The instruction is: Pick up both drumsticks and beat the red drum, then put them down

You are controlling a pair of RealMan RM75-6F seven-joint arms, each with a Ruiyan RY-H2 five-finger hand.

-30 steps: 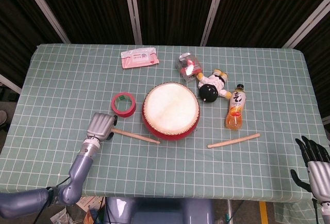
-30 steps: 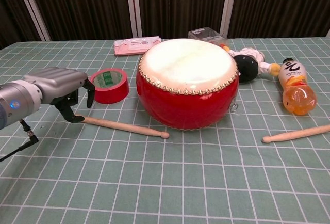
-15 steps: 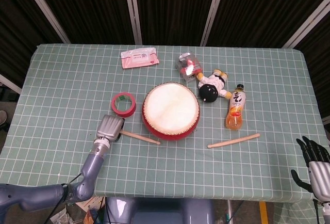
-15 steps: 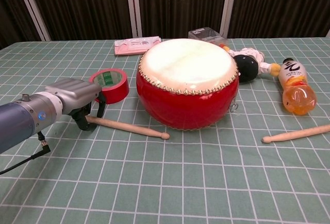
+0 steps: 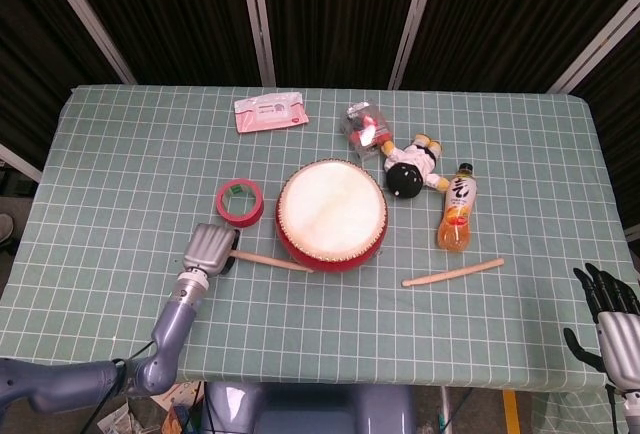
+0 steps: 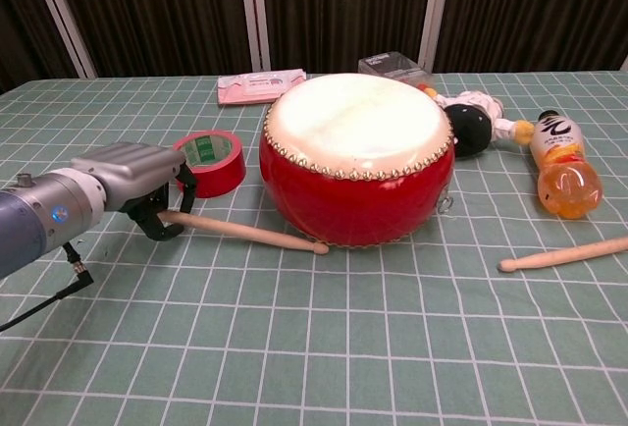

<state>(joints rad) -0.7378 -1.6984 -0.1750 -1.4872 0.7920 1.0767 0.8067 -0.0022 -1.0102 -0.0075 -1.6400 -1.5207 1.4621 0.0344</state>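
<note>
Our left hand (image 6: 137, 186) has its fingers (image 6: 162, 228) curled around the handle of the pale wooden drumstick (image 6: 250, 234), whose tip lies at the foot of the red drum (image 6: 355, 166). A shallow grip could let it roll free. Our right hand (image 5: 612, 319) hangs off the near right corner, fingers spread and holding nothing; the second wooden drumstick (image 5: 453, 273) lies untouched.

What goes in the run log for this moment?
left hand grips left drumstick | right drumstick on table | right hand off table, open

The red drum (image 6: 357, 195) has a glossy lacquered shell, a smooth matt pale skin and a ring of shiny metal studs. Left of it, the left hand (image 6: 137, 177) is matt grey metal or plastic, closed on a plain wooden drumstick (image 6: 250, 234); a second wooden drumstick (image 6: 563, 254) lies right. The tablecloth (image 6: 314, 347) is matt checked fabric. On it, the bottle (image 6: 561, 173) is glossy clear plastic.
</note>
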